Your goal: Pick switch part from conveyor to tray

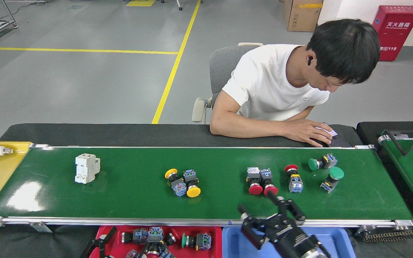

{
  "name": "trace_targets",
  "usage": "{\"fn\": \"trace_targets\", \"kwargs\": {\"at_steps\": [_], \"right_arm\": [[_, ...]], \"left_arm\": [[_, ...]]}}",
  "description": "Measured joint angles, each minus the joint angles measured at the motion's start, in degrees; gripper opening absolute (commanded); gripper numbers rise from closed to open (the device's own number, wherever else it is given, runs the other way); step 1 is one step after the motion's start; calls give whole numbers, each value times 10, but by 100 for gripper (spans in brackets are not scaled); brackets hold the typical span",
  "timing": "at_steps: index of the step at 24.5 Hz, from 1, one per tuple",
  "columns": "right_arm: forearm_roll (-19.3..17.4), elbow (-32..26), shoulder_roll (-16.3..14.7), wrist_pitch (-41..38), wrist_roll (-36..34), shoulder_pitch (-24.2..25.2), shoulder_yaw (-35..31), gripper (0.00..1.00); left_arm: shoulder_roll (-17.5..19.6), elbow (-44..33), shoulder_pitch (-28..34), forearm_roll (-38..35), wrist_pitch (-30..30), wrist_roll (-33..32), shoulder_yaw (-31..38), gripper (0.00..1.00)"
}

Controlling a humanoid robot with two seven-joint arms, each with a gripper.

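Over the conveyor's (pixel 127 200) near edge, the right gripper (pixel 264 209) hovers spread and empty beside two red switch parts (pixel 260 181). The left gripper (pixel 100 245) is open.

My right gripper (pixel 264 208) hangs spread over the conveyor's (pixel 131 200) near rail, two red switches (pixel 260 181) crowding just beyond at 12 o'clock. Bare belt lies open toward 10 o'clock, up to the yellow switches (pixel 183 182).
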Motion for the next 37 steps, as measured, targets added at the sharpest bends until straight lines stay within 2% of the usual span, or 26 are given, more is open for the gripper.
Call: {"fn": "trace_targets", "kwargs": {"at_steps": [5,8,14,20,23,24,26,27,28,30,33,34,35,36,37], "right_arm": [[20,0,-5,52,-57,62,-16,97],[51,6,-4,64,-67,61,-5,97],[89,74,4,118,-48,-7,89,97],[91,200,4,209,-31,-130,157,97],[90,255,5,241,-30,-168,195,81],[88,265,5,245,-30,-175,203,65],[87,273,5,249,-29,-183,214,25],[86,275,4,243,-29,-185,218,10],[86,275,4,225,-31,-185,220,4],[86,275,4,202,-43,-185,220,2],[86,275,4,183,-54,-186,221,2],[85,275,4,180,-55,-185,221,2],[82,275,4,178,-55,-186,221,2],[78,275,4,173,-56,-186,221,2],[73,273,4,170,-56,-186,221,2]], "left_arm": [[-1,0,-1,48,-1,-30,14,100],[0,12,-54,42,-1,-47,5,100],[2,105,-164,-19,-2,-65,-29,100],[1,188,-222,-33,-5,-70,-45,100],[1,242,-272,-33,-4,-83,-44,100],[1,260,-286,-33,-4,-86,-44,100],[1,297,-313,-32,-3,-87,-43,100],[1,317,-329,-31,-3,-88,-42,100],[1,338,-344,-31,-3,-89,-41,100],[1,371,-366,-29,-3,-89,-38,97],[1,409,-388,-29,-2,-92,-19,83],[2,416,-391,-29,-2,-93,-10,66],[2,420,-393,-29,-2,-93,-4,57],[3,422,-393,-29,-1,-89,0,37],[6,422,-392,-29,-1,-83,1,13]]}}
